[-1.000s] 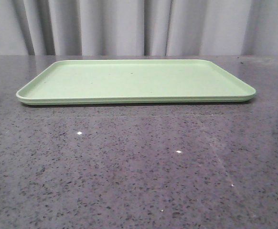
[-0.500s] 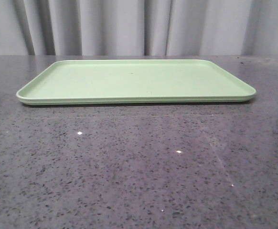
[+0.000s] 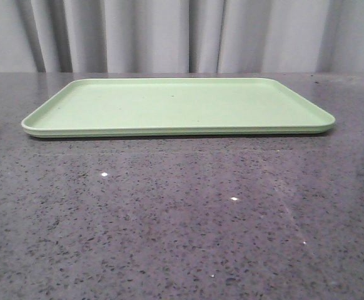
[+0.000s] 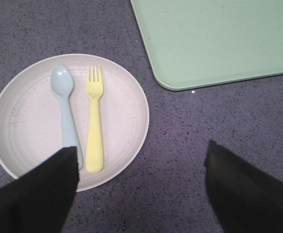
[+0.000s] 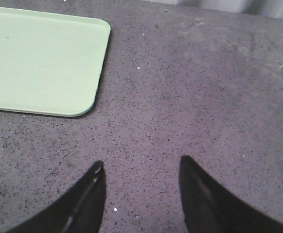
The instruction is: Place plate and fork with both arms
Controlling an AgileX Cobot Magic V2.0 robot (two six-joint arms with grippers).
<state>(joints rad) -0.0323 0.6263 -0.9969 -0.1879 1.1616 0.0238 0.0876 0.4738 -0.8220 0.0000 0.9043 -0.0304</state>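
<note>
Nothing is seen to have moved across the front views — the green tray [image 3: 176, 106] lies unchanged on the speckled stone table [image 3: 182, 219]. Off its left corner the plate [image 4: 25, 116] rests on the table, carrying the fork [image 4: 94, 124] beside a pale blue spoon [image 4: 66, 109]. Left gripper [image 4: 141, 170] and right gripper [image 5: 141, 187] are held wide, empty. Smooth, rigid, light plastic is judged likely — slippery; the plate's raised rim and the fork's rounded handle are suggested as holds.
</note>
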